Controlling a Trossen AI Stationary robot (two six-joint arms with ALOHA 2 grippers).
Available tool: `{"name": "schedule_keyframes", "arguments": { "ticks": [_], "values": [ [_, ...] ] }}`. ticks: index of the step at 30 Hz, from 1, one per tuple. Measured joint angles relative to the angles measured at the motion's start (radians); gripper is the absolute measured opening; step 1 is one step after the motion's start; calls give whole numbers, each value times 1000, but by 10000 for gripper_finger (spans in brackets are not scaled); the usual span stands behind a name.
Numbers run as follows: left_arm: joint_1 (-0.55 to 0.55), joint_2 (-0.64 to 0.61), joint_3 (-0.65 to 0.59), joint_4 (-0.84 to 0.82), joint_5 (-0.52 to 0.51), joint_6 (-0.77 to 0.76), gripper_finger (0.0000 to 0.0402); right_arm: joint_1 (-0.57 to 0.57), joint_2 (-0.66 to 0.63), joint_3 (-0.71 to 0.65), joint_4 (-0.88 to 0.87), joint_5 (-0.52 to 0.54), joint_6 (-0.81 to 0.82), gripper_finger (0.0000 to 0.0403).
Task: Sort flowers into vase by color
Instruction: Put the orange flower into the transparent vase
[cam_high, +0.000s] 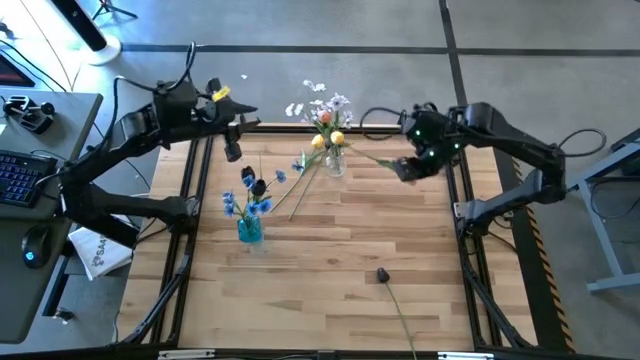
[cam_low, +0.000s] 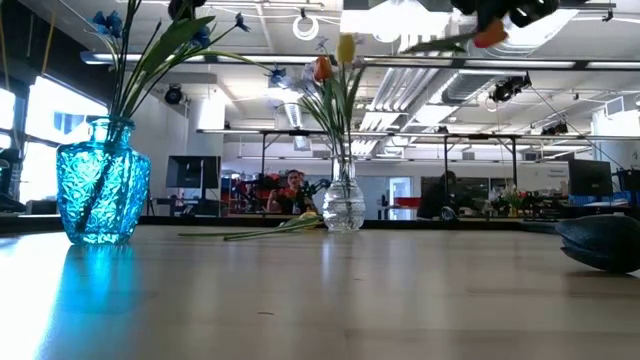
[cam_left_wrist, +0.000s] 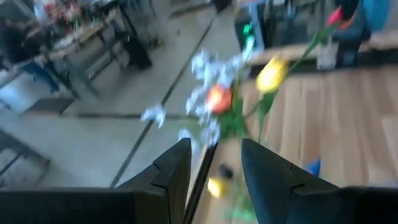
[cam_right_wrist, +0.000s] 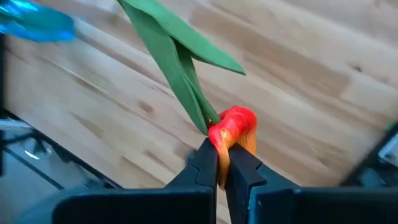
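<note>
My right gripper (cam_right_wrist: 222, 163) is shut on an orange-red tulip and hangs above the table just right of the clear vase (cam_high: 335, 162); it shows at the top of the low view (cam_low: 500, 14). The clear vase holds yellow and orange tulips and white-lilac sprigs. The blue vase (cam_high: 250, 230) holds blue blossoms and dark tulips. My left gripper (cam_left_wrist: 214, 168) is open, above the table's far left part (cam_high: 233, 148), facing the clear vase's bouquet (cam_left_wrist: 230, 99). A dark purple tulip (cam_high: 382, 275) lies near the table's near edge. Another stem (cam_high: 300, 195) lies between the vases. My right gripper pinches the orange-red tulip by its head (cam_right_wrist: 231, 129) between the two fingertips. The flower is lifted clear of the table. Its green stem and leaves (cam_right_wrist: 177, 59) reach away from the fingers, about level, toward the clear vase (cam_low: 344, 205).
The table's near half is bare wood apart from the dark tulip (cam_low: 600, 243) and its stem. A keyboard and mouse sit on a desk (cam_high: 20, 175) left of the table. Metal frame rails (cam_high: 185, 230) run along both table sides. People show in the room beyond.
</note>
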Motion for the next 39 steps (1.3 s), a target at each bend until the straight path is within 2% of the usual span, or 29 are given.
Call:
{"name": "schedule_keyframes", "arguments": {
  "ticks": [3, 6, 14, 20, 24, 30, 34, 39],
  "values": [
    [-27, 17, 0, 52, 66, 1, 131, 16, 67, 116, 0, 7, -15, 1],
    [-60, 48, 0, 85, 123, 66, 131, 27, 156, 209, 0, 3, -45, 1],
    [-143, 129, 0, 143, 196, 388, 132, 39, 397, 415, 3, -129, -123, 0],
    [-176, 203, 0, 135, 216, 475, 132, 52, 507, 574, 13, -164, -141, 0],
    [-179, 256, 0, 121, 194, 530, 132, 51, 537, 638, 41, -160, -139, 0],
    [-179, 320, 0, 121, -4, 621, 128, 50, 546, 654, 72, -110, -126, 0],
    [-179, 334, -1, 116, -11, 653, 96, 50, 546, 654, 80, -101, -123, 0],
    [-179, 330, -1, 113, 5, 631, 14, 51, 546, 654, 81, -53, -137, 9]
  ]
}}
